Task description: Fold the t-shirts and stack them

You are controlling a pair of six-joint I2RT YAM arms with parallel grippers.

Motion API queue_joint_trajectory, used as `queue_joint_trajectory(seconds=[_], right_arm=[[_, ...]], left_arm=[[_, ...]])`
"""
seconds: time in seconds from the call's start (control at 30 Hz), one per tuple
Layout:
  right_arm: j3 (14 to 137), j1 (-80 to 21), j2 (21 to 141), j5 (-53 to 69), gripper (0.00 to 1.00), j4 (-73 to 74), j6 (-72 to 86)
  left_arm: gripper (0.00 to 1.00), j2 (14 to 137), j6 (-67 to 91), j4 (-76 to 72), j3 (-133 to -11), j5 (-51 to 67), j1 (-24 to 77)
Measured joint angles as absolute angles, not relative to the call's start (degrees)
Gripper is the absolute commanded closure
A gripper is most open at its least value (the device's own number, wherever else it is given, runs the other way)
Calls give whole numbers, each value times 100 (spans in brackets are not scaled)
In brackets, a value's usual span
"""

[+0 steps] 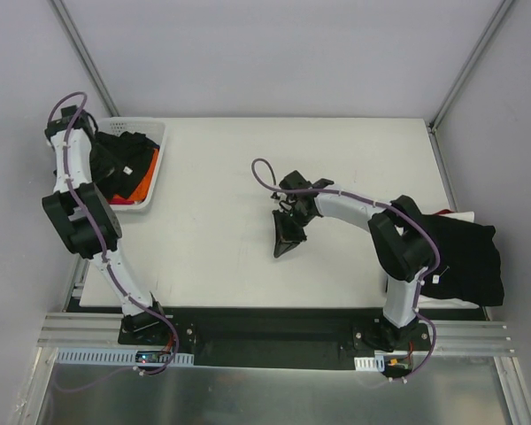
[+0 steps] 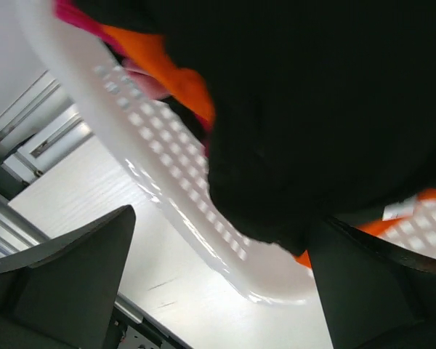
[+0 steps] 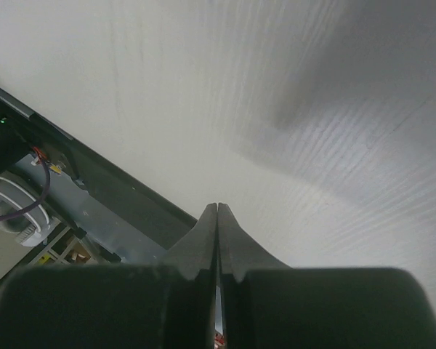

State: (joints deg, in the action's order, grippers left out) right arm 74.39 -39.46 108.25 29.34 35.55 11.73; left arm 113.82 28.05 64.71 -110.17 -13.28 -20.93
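We see a white rectangular table (image 1: 212, 230) boxed in by plain grey walls (image 1: 274, 53). A black base plate (image 1: 274, 329) and an aluminium rail (image 1: 71, 333) run along its 6 o'clock edge.

At 10 o'clock on the table sits a white plastic lattice basket (image 1: 137, 121) (image 2: 152, 145). It holds crumpled black t-shirts (image 1: 124, 155) (image 2: 312, 109), an orange t-shirt (image 1: 146, 181) (image 2: 182, 80) and a red t-shirt (image 1: 124, 202). At about 4 o'clock, on the table's right edge, lies a pile of black t-shirts (image 1: 465, 257). The right arm's elbow (image 1: 407, 235) covers the pile's near-left corner.

The left gripper (image 2: 225, 218) hangs close over the basket with its jaws spread as wide as they go and nothing between them. From its wrist camera, the black cloth fills the upper right and hides part of the basket rim. The left arm (image 1: 75, 190) overlaps the basket's left side in the overhead view.

The right gripper (image 1: 283, 243) (image 3: 217, 209) sits near the table's centre. Its fingers are pressed flat together on nothing, above bare white surface, well apart from both heaps. A purple cable (image 1: 261, 173) loops up behind its wrist.
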Motion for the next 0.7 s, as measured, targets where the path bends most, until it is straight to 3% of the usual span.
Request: queue_joint_trajectory(seconds=[0.13,0.2,0.23,0.27,0.3,0.4,0.7], right_arm=[[7218,-4202,10816,2932,99,3293,1402],[7205,-4381,10816,2936,99,3063,1520],[7205,-4469,10816,2941,99,2917,1590],[7205,-4560,10818,2943,99,2773,1651],[7205,-4622,10822,2952,99,2668,1699],[7210,-4801,10899,3004,99,2349,1802],[7363,-4803,11325,3194,99,2250,1732]], left_arm=[[1,11183,2788,6217,-10436,-1249,-2661],[15,11048,2773,6184,-10287,-1273,-2764],[25,10967,2740,6160,-10254,-1278,-2755],[42,10945,2753,6154,-10252,-1273,-2733],[72,10906,2738,6123,-10248,-1271,-2709],[92,10844,2685,6038,-10245,-1273,-2652],[91,10626,2641,6165,-10355,-1483,-2554]])
